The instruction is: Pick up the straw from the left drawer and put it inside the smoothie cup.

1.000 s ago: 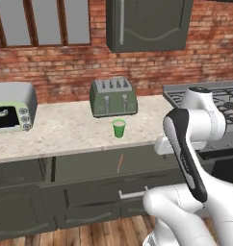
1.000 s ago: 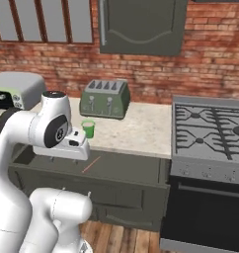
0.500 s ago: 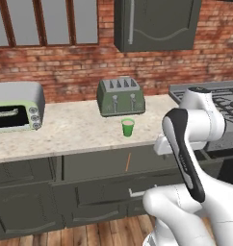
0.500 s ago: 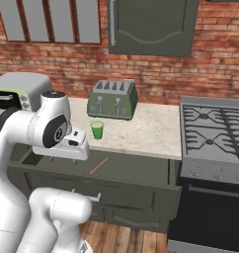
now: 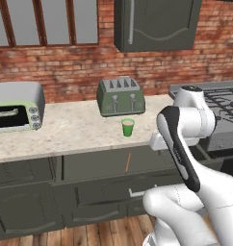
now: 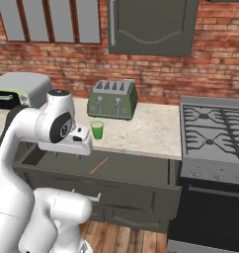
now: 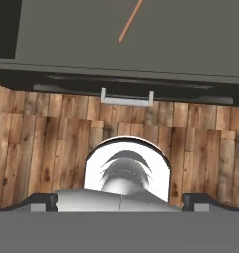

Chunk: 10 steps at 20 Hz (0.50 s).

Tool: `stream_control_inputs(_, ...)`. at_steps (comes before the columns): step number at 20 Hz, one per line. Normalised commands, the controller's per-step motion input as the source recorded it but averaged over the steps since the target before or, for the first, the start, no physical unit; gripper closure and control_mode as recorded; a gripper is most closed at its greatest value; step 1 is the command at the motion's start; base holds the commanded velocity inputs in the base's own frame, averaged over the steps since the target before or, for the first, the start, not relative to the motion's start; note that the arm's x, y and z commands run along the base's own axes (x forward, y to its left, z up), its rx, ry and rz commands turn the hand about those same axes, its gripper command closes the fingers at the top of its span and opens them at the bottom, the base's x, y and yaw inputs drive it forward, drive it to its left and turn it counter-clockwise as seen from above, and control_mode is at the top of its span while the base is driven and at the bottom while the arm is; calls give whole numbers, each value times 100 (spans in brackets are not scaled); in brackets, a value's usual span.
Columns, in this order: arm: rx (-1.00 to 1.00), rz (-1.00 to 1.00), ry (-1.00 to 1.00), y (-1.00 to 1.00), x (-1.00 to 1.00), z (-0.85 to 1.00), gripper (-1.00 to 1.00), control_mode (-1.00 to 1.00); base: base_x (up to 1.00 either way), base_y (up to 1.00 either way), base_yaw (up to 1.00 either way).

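Just one straw (image 5: pixel 128 162), one smoothie cup (image 5: pixel 128 127)

Base views flank arm, share counter (image 5: pixel 75 129); hand view looks floorward.

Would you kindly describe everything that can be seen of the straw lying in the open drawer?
The straw is a thin, straight, orange-brown stick of one plain colour. It lies flat and alone on the grey floor of the pulled-out left drawer, angled diagonally in the right base view. It lies below the counter edge, roughly under the smoothie cup. Nothing but the drawer floor touches it.
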Motion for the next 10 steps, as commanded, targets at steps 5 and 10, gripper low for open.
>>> stream_control_inputs(5, 0, 0, 6, 14, 60, -15, -100, -100, 0, 0, 0)
stream_control_inputs(10, 0, 0, 8, 12, 52, -27, -100, -100, 0, 0, 0)
